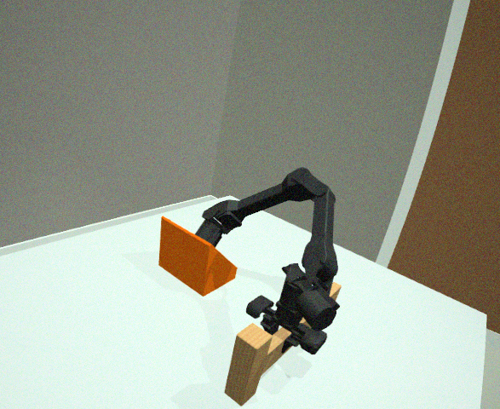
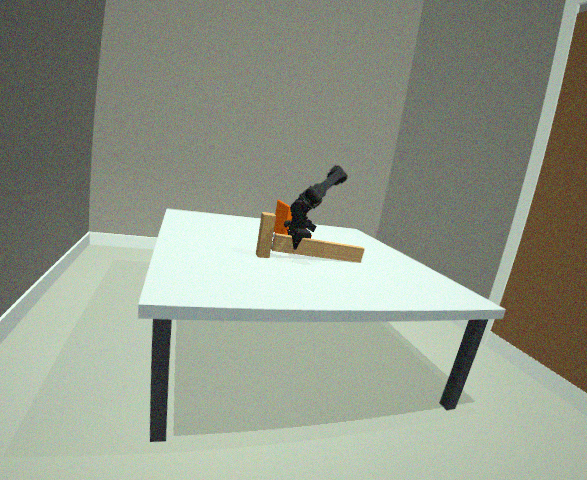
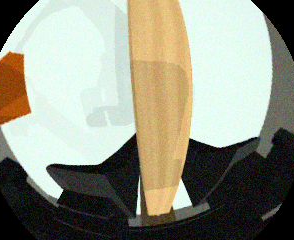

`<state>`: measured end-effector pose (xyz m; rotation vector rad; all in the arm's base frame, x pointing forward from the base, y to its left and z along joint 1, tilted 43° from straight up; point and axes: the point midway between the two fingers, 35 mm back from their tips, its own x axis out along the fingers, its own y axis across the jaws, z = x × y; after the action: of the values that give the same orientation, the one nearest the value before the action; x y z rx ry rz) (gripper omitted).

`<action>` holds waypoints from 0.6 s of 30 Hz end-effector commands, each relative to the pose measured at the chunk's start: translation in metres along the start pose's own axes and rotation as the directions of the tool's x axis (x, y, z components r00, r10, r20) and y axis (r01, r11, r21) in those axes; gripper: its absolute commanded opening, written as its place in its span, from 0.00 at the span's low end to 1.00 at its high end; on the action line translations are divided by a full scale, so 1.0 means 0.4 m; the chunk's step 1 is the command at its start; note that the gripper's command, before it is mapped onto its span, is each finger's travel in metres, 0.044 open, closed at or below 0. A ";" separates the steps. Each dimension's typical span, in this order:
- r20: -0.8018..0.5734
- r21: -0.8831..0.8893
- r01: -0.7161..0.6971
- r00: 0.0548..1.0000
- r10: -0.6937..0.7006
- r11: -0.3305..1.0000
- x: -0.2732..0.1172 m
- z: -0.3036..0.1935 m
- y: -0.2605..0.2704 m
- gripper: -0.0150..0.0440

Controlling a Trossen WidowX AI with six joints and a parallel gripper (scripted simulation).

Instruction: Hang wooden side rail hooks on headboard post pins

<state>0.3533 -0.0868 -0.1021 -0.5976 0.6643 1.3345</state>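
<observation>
This looks like a plain room set up for testing a robot, a bit like a small lab, though nothing shows for sure whose room it is. In the middle stands a big white table [image 1: 122,334] [image 2: 314,289] with dark legs, and a black robot arm [image 1: 263,200] [image 2: 324,188] reaches over its top. Behind the table are bare gray walls [image 1: 109,110] [image 2: 257,103], under it is a pale floor [image 2: 76,413], and to its right is a brown panel [image 1: 469,175] [image 2: 577,206] with a white edge, maybe a door.
</observation>
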 end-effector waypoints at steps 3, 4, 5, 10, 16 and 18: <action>-0.004 0.002 0.006 1.000 -0.006 1.000 -0.006 -0.009 0.000 0.25; -0.004 0.002 0.006 1.000 -0.006 1.000 -0.006 -0.010 0.000 0.25; -0.004 0.002 0.006 1.000 -0.006 1.000 -0.005 -0.010 -0.001 0.25; -0.004 0.002 0.006 1.000 -0.006 1.000 -0.005 -0.011 -0.002 0.25; -0.004 0.002 0.006 1.000 -0.006 1.000 -0.007 -0.012 -0.002 0.25; -0.004 0.002 0.006 1.000 -0.006 1.000 -0.007 -0.013 -0.002 0.25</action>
<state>0.3535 -0.0875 -0.1039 -0.5971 0.6631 1.3357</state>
